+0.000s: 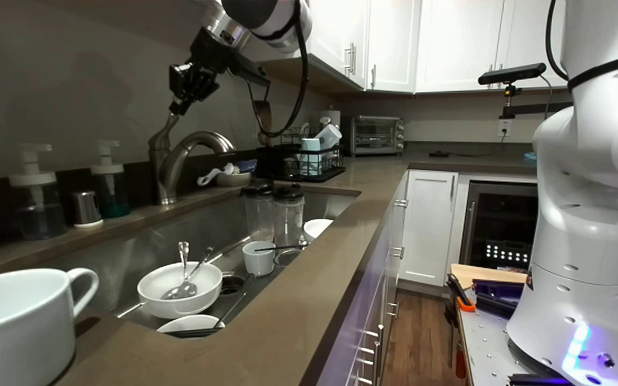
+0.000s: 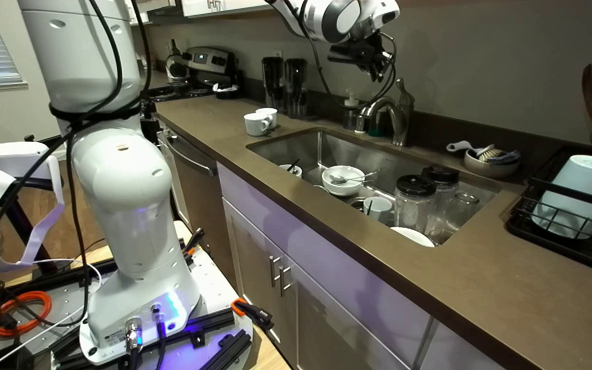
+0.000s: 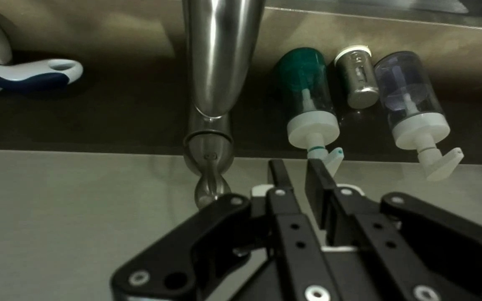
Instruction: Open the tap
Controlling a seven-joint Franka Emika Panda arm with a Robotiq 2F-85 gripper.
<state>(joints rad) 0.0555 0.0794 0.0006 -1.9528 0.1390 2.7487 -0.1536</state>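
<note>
The tap (image 1: 172,171) is a brushed-steel faucet with an arched spout, standing behind the sink. It also shows in an exterior view (image 2: 398,121) and in the wrist view (image 3: 222,54). Its lever handle (image 1: 163,134) rises upright behind the spout; in the wrist view the handle (image 3: 211,175) lies left of my fingers, its tip partly hidden by the gripper. My gripper (image 3: 297,169) is partly open, with a narrow gap and nothing between the fingers. In an exterior view the gripper (image 1: 179,104) overlaps the handle's top; in another, the gripper (image 2: 378,76) is apart and to one side.
Soap dispensers (image 3: 314,125) and a small steel cylinder (image 3: 358,79) stand beside the tap. The sink (image 2: 321,149) holds bowls, cups and lidded jars (image 2: 414,200). A brush bowl (image 2: 491,159) and a dish rack (image 2: 532,221) stand on the tap's opposite side.
</note>
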